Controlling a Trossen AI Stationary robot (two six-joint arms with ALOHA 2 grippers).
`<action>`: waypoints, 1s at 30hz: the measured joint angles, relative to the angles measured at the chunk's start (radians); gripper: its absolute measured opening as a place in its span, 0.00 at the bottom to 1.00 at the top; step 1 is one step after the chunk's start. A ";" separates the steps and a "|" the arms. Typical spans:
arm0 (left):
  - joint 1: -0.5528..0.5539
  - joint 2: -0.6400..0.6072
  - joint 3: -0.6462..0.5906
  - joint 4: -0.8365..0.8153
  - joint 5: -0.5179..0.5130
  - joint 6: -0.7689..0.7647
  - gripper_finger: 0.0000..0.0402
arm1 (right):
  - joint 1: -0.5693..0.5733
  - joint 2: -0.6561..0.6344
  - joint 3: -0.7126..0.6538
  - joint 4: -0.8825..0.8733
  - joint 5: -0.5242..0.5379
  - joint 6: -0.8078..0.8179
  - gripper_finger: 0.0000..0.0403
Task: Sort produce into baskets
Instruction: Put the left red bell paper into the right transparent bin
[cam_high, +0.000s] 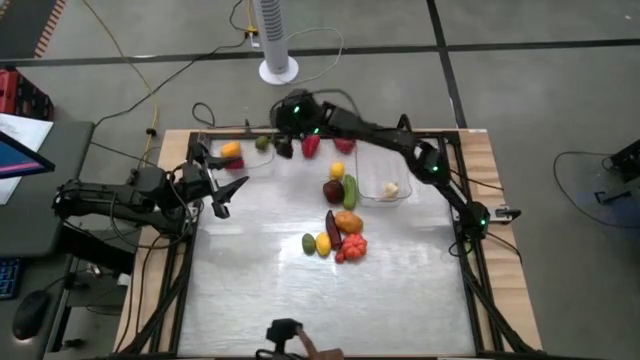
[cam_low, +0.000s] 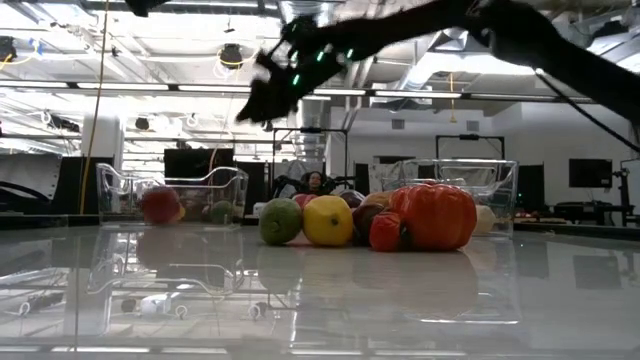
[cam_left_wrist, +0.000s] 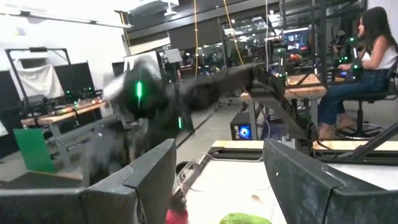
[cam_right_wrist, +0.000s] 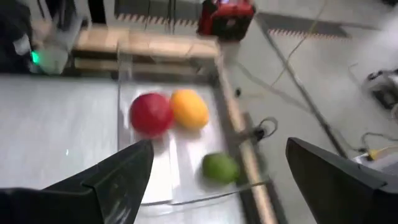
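The right gripper (cam_high: 284, 147) is stretched across to the far side of the table, at about twelve o'clock from the table's centre, hovering at the near edge of the left-hand basket (cam_high: 245, 165); its fingers (cam_right_wrist: 118, 174) are spread wide with nothing between them. Through that gap the right wrist view looks down into the basket, where a red fruit (cam_right_wrist: 151, 114), an orange one (cam_right_wrist: 189, 108) and a green lime (cam_right_wrist: 221, 167) lie, the first two touching and the lime a little apart. A red pepper (cam_high: 311, 145) lies on the table just at three o'clock of this gripper. The left gripper (cam_high: 222, 190) waits at the table's nine o'clock edge, its fingers (cam_left_wrist: 149, 180) about half open and holding nothing. The second basket (cam_high: 385, 195) sits at about two o'clock of the table's centre and holds a pale garlic (cam_high: 391, 188). Just beside it, at its nine o'clock, a cucumber (cam_high: 350, 191) and a dark red piece (cam_high: 333, 191) lie side by side, and below them the main heap of produce (cam_high: 338, 238) clusters near the table's middle, well apart from both grippers. The table (cam_high: 260, 290) is a pale, glossy surface that mirrors the produce in the low view. Beyond it the room is a workshop with ceiling lights and benches, and a seated person (cam_left_wrist: 367, 68) shows in the left wrist view.
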 joint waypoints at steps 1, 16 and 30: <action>0.000 0.000 0.000 -0.003 0.000 -0.005 0.57 | -0.011 -0.022 0.000 -0.044 0.001 0.000 0.97; 0.000 0.000 0.000 -0.025 -0.003 -0.037 0.57 | -0.142 0.094 -0.006 -0.390 0.058 0.022 0.99; 0.000 0.000 0.000 -0.028 -0.003 -0.027 0.57 | -0.146 0.126 -0.003 -0.452 0.052 0.064 0.93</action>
